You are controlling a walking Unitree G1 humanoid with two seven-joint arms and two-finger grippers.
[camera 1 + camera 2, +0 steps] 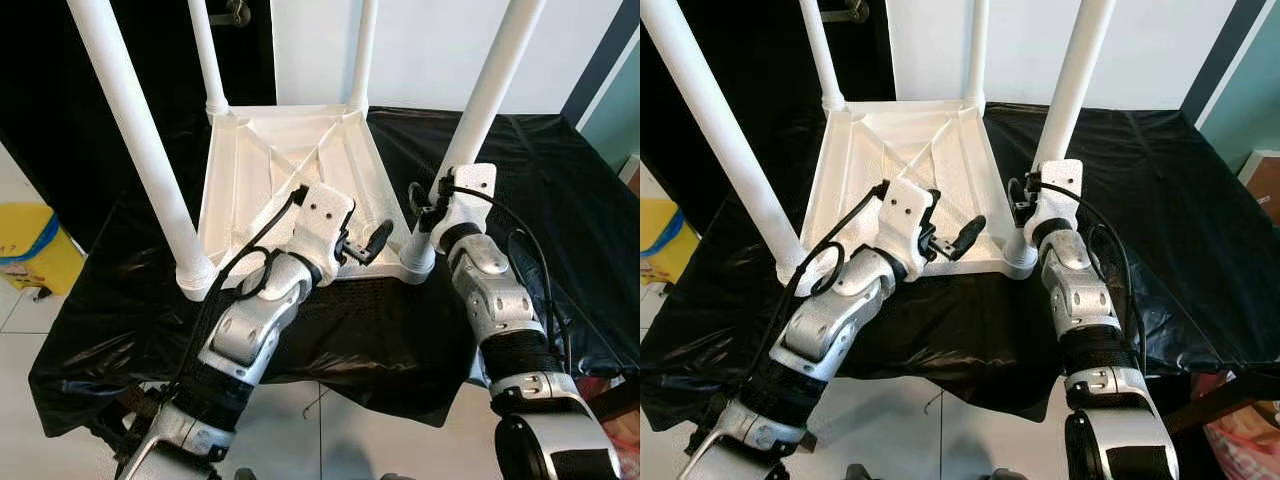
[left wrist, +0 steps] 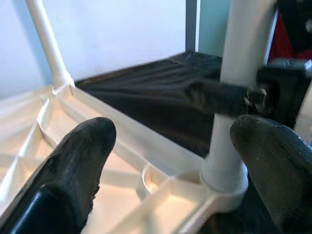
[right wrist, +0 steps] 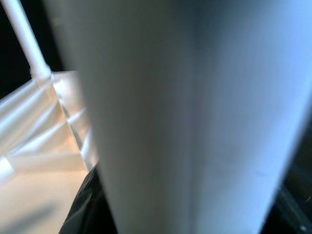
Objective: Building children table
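A white children's table (image 1: 250,170) lies upside down on a black-covered surface, with its ribbed underside facing up. Its legs stand upright in the corner sockets: near-left leg (image 1: 140,140), near-right leg (image 1: 490,90) and two far legs (image 1: 207,55). My left gripper (image 1: 372,240) hovers open over the near-right part of the underside, with nothing between its fingers (image 2: 73,165). My right gripper (image 1: 428,205) is shut around the near-right leg just above its socket (image 1: 418,262). In the left wrist view one of its fingers (image 2: 214,95) lies across that leg. The leg (image 3: 185,117) sits very close in the right wrist view.
Black sheeting (image 1: 540,180) covers the work surface and hangs over its near edge. A yellow bin (image 1: 30,250) stands on the tiled floor at the left. A pink bag (image 1: 1240,420) sits low at the right. A white wall and a dark door are behind.
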